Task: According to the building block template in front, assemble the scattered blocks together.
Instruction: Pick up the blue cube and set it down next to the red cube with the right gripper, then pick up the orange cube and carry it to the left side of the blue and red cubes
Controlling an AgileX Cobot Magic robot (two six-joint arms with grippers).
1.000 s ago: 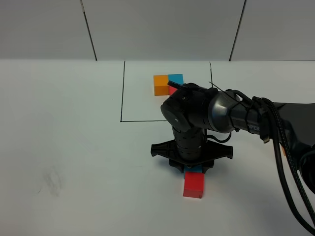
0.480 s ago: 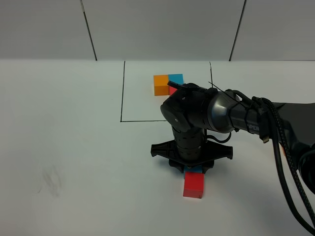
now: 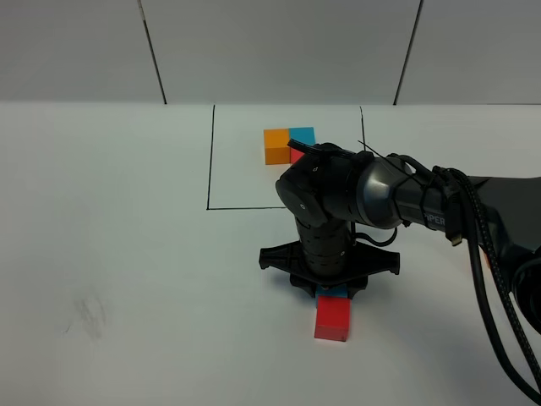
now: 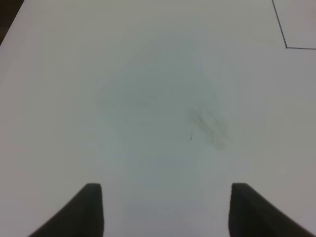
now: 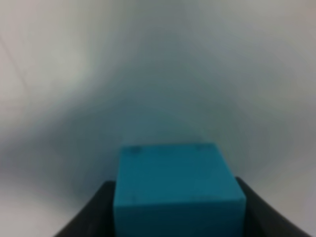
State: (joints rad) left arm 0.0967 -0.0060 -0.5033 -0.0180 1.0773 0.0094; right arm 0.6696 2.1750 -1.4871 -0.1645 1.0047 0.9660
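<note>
**Right claw sets blue cube against red**

The right claw [image 3: 330, 288] stands straight down over the small matte blue cube [image 5: 177, 190], its jaws snug against both flanks, apparently pinching it. The cube sits on the white worktop [image 3: 127, 254], touching the matte red cube [image 3: 332, 319] on that cube's far side, as in the black-framed orange, blue and red cube template [image 3: 283, 142] beyond. The left claw [image 4: 165, 212] hangs spread over bare worktop, well apart. The blue cube's left face looks free for the orange cube, which is not clearly visible.

A faint grey smudge [image 3: 89, 313] marks the white table [image 3: 127, 211] before a panelled wall [image 3: 279, 51].
</note>
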